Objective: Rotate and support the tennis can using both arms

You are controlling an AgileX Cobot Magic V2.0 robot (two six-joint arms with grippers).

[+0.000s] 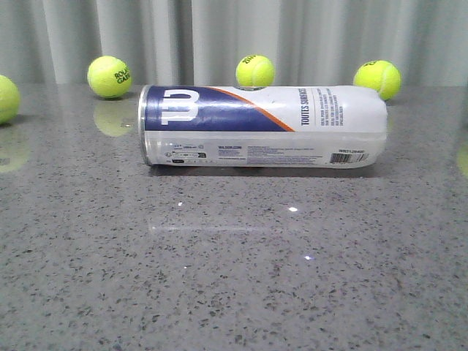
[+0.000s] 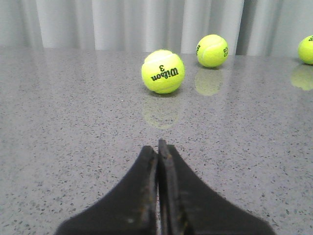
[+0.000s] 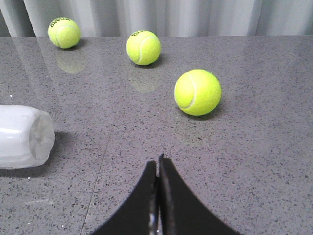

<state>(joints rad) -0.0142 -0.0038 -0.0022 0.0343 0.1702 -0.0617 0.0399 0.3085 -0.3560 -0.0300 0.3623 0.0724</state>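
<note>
The tennis can [image 1: 263,126] lies on its side across the middle of the grey speckled table, silvery rim to the left, navy panel with white W logo facing the front camera. Its white closed end [image 3: 22,137] shows in the right wrist view. Neither arm shows in the front view. My left gripper [image 2: 157,146] is shut and empty, low over bare table, apart from the can, which does not show in its view. My right gripper [image 3: 157,160] is shut and empty, beside the can's closed end with a gap between.
Several yellow-green tennis balls lie about: in the front view one at the back left [image 1: 109,76], one behind the can [image 1: 254,71], one at the back right [image 1: 377,79], one at the left edge [image 1: 6,98]. A ball [image 2: 163,71] lies ahead of the left gripper, another [image 3: 197,92] ahead of the right.
</note>
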